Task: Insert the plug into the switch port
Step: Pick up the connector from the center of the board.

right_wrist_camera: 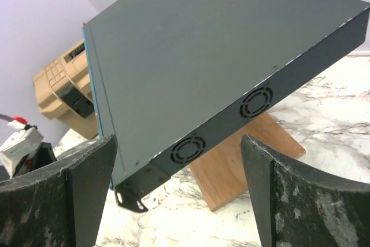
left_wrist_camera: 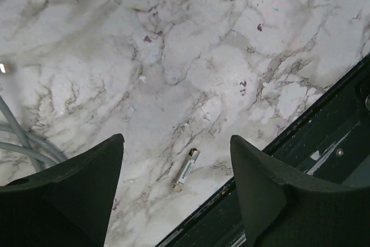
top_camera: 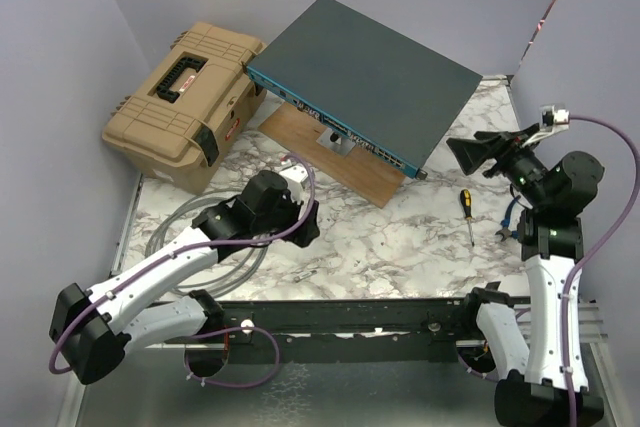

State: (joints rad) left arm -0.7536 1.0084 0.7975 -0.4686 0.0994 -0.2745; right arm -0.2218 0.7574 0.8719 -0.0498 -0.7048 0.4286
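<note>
Where left claw [left_wrist_camera: 176, 140] gapes, plug [left_wrist_camera: 186, 170] small (blurred), switch [top_camera: 365, 77] ports [top_camera: 375, 150] indistinct

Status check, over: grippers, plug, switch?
Left gripper open above small silver plug, flat on marble table. Right gripper open, facing fan side of dark grey-teal metal switch. Grey cable coil left of plug, not touching.
</note>
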